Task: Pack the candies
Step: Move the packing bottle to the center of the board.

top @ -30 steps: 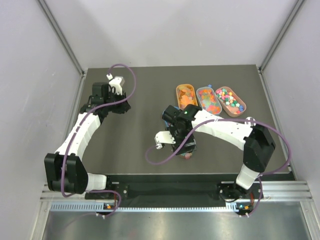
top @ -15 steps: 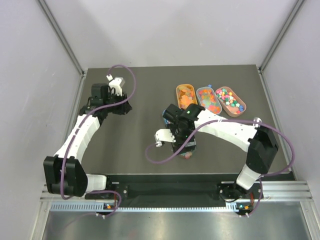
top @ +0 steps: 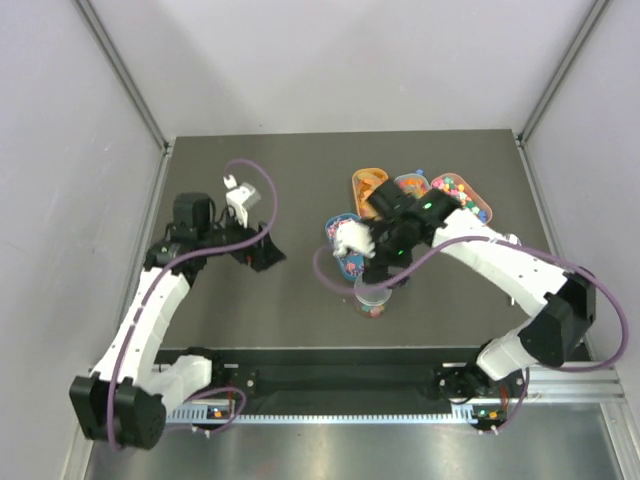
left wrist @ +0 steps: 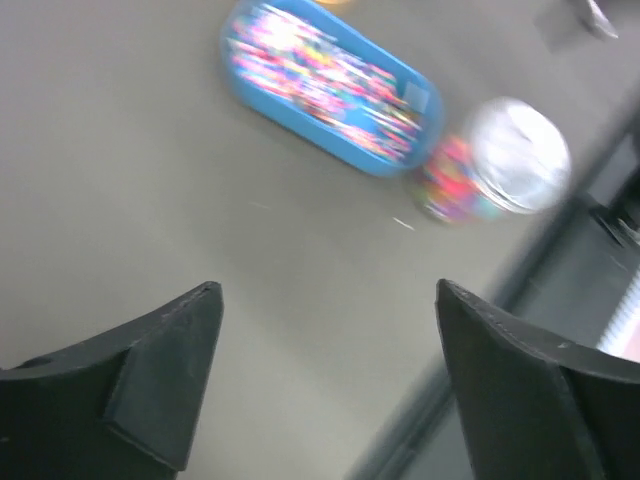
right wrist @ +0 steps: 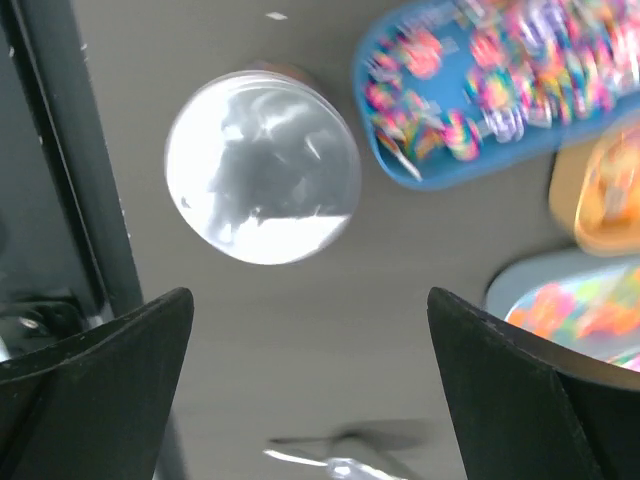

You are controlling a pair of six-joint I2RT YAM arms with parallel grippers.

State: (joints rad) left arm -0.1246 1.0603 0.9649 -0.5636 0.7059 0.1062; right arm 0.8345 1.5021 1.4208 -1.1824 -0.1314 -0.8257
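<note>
You see the left end effector [left wrist: 328, 295] with its two fingers spread wide and nothing between them. It hangs over a bare part of the worktop [top: 300, 180], to the left of the middle. The right end effector [right wrist: 310, 298] is spread wide too, and it holds nothing. Its wrist view shows the jar [right wrist: 262, 180] just ahead on one side and the blue tray [right wrist: 470, 95] on the other.

The candies [left wrist: 330, 80] are in several places. Thin multicoloured bits fill the blue tray, which lies near the middle of the worktop; in the top view the right arm hides part of it. More coloured pieces are inside the jar, which stands upright near the near edge of the worktop, just beside one end of the blue tray. A clear round lid [left wrist: 517, 155] sits on top of it. The wrist views are blurred, so you cannot tell if jar and tray touch.

Further back on the right, three more trays lie side by side. The orange tray [top: 366, 183] holds orange gummies, the middle one is partly under the arm, and the pink tray [top: 470, 202] holds bright cubes.
</note>
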